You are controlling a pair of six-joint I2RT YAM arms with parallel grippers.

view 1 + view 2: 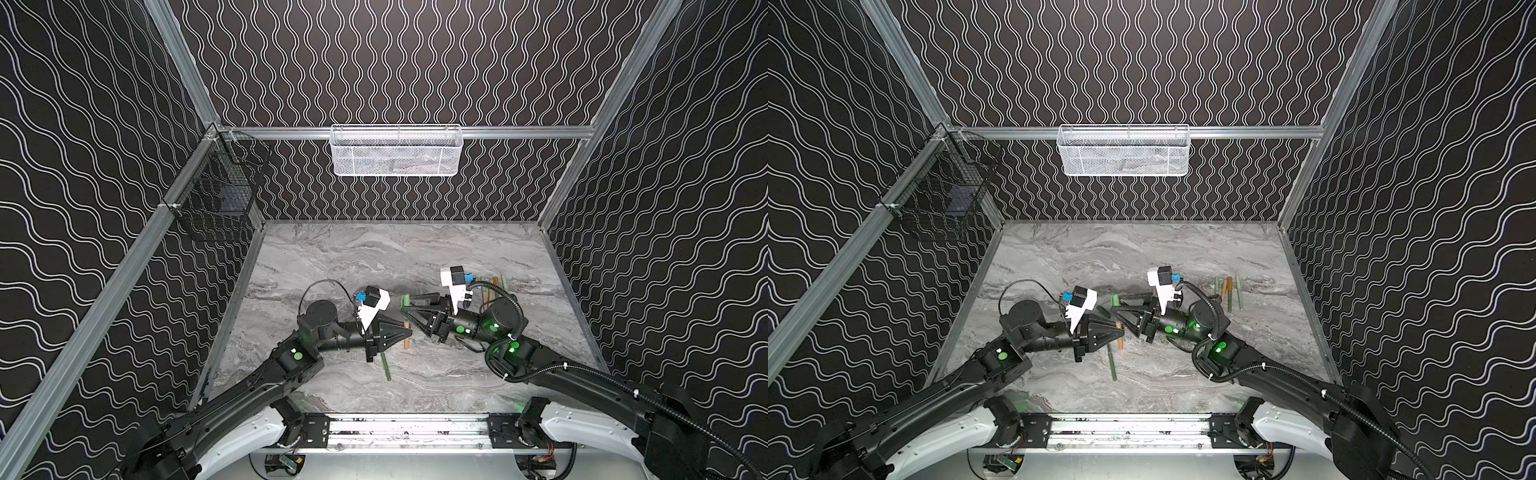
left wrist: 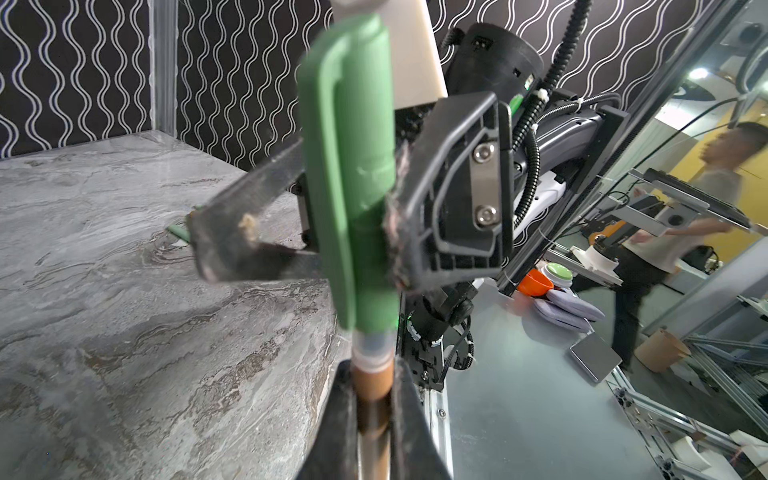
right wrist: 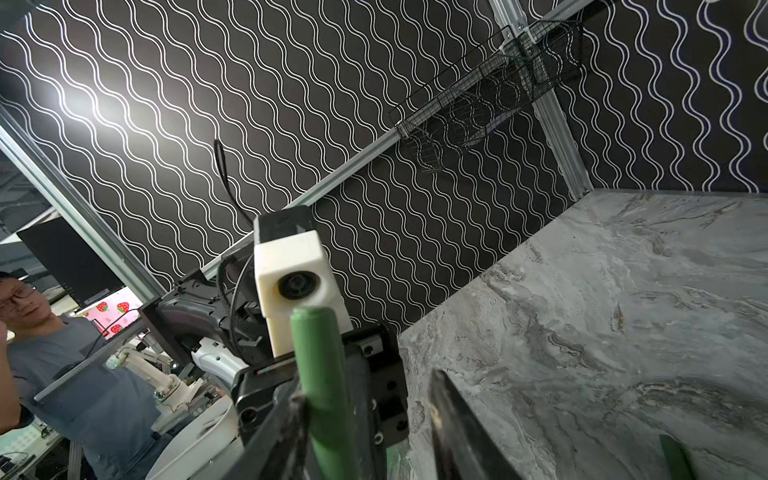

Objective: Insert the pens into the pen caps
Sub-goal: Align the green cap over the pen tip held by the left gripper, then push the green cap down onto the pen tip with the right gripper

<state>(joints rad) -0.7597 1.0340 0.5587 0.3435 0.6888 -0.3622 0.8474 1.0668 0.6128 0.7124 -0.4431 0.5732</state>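
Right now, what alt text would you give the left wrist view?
A green pen cap sits on the end of an orange pen clamped in the left claw. The right claw stands open around the cap, above the grey marble table.

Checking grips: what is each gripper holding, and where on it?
The left gripper is shut on the orange pen, at its barrel just below the green cap. The right gripper stands open around that cap, holding nothing.

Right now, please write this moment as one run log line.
left claw: shut on orange pen | right claw: open around green cap | green cap: on pen tip
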